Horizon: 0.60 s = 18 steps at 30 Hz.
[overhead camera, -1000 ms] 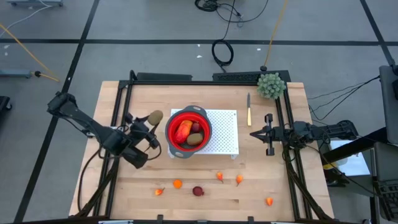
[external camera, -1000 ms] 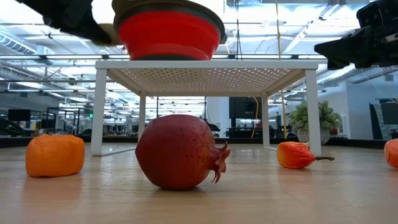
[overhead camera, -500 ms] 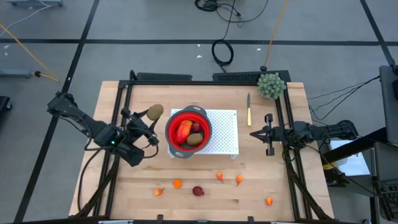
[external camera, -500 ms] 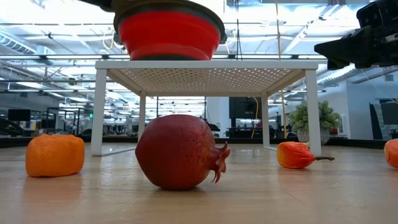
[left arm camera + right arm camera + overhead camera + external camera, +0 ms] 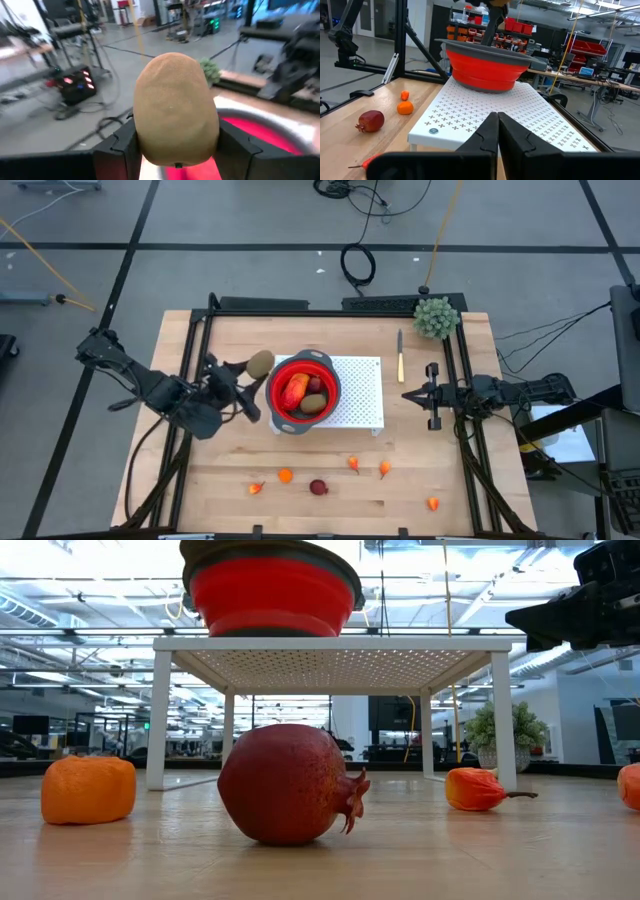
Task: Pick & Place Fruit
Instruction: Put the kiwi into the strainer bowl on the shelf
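Just beside the red bowl (image 5: 303,391), at its rim on the side away from the green bushy ball (image 5: 436,316), the left gripper (image 5: 247,376) has its fingers clamped on a brown kiwi (image 5: 260,363), held up off the counter (image 5: 330,470). Step in hand looks like the carry-to-bowl (kiwi not yet over the opening). Bowl sits on a white perforated stand (image 5: 358,392) and already holds a red-orange oblong (image 5: 293,389), a dark red ball (image 5: 315,385) and another kiwi (image 5: 314,403). Next move likely calls for shifting the kiwi over the bowl's middle, then opening the fingers. Right gripper (image 5: 408,395) waits at the stand's far edge from the bowl, fingers together, empty. Loose fruit past the stand: pomegranate (image 5: 318,487), orange piece (image 5: 285,475), small orange bits (image 5: 384,469).
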### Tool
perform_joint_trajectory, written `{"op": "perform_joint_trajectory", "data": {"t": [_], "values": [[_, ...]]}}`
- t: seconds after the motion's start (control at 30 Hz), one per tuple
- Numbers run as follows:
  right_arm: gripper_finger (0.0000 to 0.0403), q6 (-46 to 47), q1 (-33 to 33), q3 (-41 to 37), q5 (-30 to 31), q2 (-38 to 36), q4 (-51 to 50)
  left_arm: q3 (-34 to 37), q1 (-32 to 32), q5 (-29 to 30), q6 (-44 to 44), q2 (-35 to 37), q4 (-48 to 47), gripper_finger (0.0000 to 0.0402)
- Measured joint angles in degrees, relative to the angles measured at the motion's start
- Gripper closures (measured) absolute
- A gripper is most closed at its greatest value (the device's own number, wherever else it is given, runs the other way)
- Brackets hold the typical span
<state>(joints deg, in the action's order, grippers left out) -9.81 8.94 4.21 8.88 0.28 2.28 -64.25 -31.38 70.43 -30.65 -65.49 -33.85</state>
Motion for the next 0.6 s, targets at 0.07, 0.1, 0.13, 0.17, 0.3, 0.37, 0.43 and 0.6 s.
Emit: {"op": "perform_joint_trajectory", "data": {"t": [0.07, 0.1, 0.13, 0.17, 0.3, 0.37, 0.43, 0.6], "values": [[0.0403, 0.1, 0.0, 0.0, 0.0, 0.0, 0.0, 0.0, 0.0, -1.7, -0.1, 0.0, 3.7, 0.0218], [0.0403, 0.1, 0.0, 0.0, 0.0, 0.0, 0.0, 0.0, 0.0, -2.5, -0.4, 0.0, 5.7, 0.0218], [0.0403, 0.1, 0.0, 0.0, 0.0, 0.0, 0.0, 0.0, 0.0, -3.5, -0.8, 0.0, 7.4, 0.0218], [0.0403, 0.1, 0.0, 0.0, 0.0, 0.0, 0.0, 0.0, 0.0, -4.6, -1.1, 0.0, 9.0, 0.0218], [0.0403, 0.1, 0.0, 0.0, 0.0, 0.0, 0.0, 0.0, 0.0, -10.5, -2.3, 0.0, 15.2, 0.0218], [0.0403, 0.1, 0.0, 0.0, 0.0, 0.0, 0.0, 0.0, 0.0, -14.0, -3.1, 0.0, 18.1, 0.0218], [0.0403, 0.1, 0.0, 0.0, 0.0, 0.0, 0.0, 0.0, 0.0, -18.1, -3.3, 0.0, 21.3, 0.0218], [0.0403, 0.1, 0.0, 0.0, 0.0, 0.0, 0.0, 0.0, 0.0, -29.7, -2.6, 0.0, 29.2, 0.0218]]}}
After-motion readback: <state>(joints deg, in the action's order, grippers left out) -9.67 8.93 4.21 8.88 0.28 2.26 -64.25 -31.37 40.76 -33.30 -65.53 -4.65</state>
